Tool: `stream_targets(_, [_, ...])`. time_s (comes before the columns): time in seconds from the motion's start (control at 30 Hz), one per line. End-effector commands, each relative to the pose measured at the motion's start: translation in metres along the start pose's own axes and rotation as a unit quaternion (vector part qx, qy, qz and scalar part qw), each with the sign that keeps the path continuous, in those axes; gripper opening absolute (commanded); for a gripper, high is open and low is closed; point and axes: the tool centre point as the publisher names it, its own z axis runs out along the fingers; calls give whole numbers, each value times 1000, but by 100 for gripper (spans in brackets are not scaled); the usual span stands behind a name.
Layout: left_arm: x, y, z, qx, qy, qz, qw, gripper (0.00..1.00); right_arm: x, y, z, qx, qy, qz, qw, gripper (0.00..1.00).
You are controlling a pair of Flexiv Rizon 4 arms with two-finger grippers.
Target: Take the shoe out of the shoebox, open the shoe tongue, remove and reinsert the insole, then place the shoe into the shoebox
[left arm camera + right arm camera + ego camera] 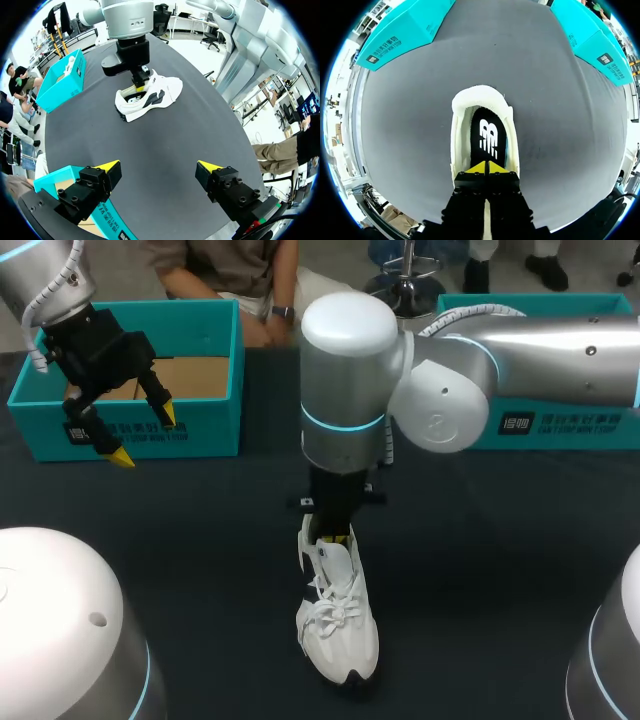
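The white shoe (338,625) lies on the dark tabletop (480,580) near the middle. It stands upright on its sole, with the laced toe at the near edge and the heel pointing away. It is outside both boxes and well apart from them.

My right arm comes in from the right and reaches past the middle. Its pincer (335,537) points straight down into the shoe's opening at the heel end. In the right wrist view the right pincer (487,167) has its two yellow tips pressed together with no gap between them. It sits just over the black insole (487,135), which lies flat inside the shoe (462,125) and carries a white mark. I cannot tell whether anything thin is pinched between the tips.

Farther back on the left, my left pincer (143,435) hangs spread wide and holds nothing, over the front wall of the teal shoebox (205,430). The box stands open, showing a brown cardboard floor. In the left wrist view one finger of the left pincer (159,167) is above a corner of this shoebox (55,182), with the shoe (150,97) well ahead.

A second teal box (600,435) stands at the far right, behind my right arm.
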Motion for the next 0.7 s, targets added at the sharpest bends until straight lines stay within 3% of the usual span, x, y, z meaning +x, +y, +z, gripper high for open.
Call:
stream_targets(0.03, [0, 0, 0, -1, 0, 0, 1000, 100, -2, -2, 6, 7, 4, 2, 1000, 0])
stream_targets(0.7, [0, 0, 0, -1, 0, 0, 1000, 100, -2, -15, 9, 38, 17, 7, 999, 0])
